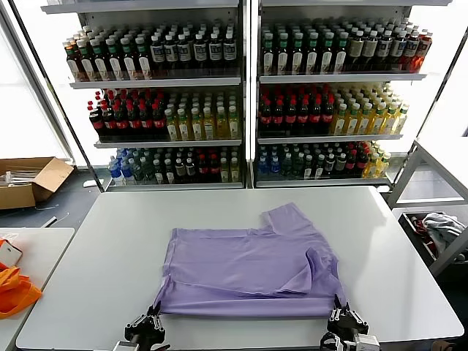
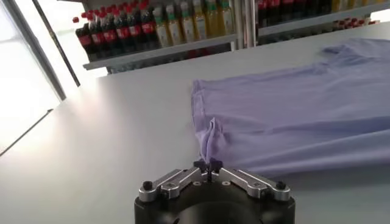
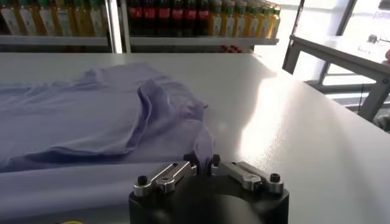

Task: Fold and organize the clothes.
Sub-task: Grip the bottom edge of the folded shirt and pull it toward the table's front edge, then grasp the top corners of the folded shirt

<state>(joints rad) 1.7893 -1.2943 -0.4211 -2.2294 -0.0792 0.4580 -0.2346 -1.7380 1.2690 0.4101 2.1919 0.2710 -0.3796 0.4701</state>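
While both arms sit low at the near edge of the white table (image 1: 95, 241), a lavender T-shirt (image 1: 248, 267) lies spread across the table's middle, partly folded, with one sleeve poking out toward one o'clock and a loose fold of cloth turned over at about four o'clock. From the head view, the left gripper (image 1: 152, 319) is at seven o'clock of the shirt, right at its near left corner, and the right gripper (image 1: 342, 316) is at five o'clock, at the near right corner.

Seen from the left wrist, the left gripper (image 2: 208, 164) has its fingertips (image 2: 200, 164) drawn tight together, with a small peak of lavender fabric rising straight up out of them; the corner of the hem is caught between the tips. The right wrist view shows the other side: the right gripper (image 3: 201, 159) has its fingertips (image 3: 191, 157) parting at a bunched tuft of the shirt's edge, the cloth lifted a little off the table just beyond them.

Behind the table stand shelves of bottled drinks (image 1: 241, 102). At nine o'clock lie an open cardboard box (image 1: 29, 181) on the floor and something orange (image 1: 14, 289) on a side table.
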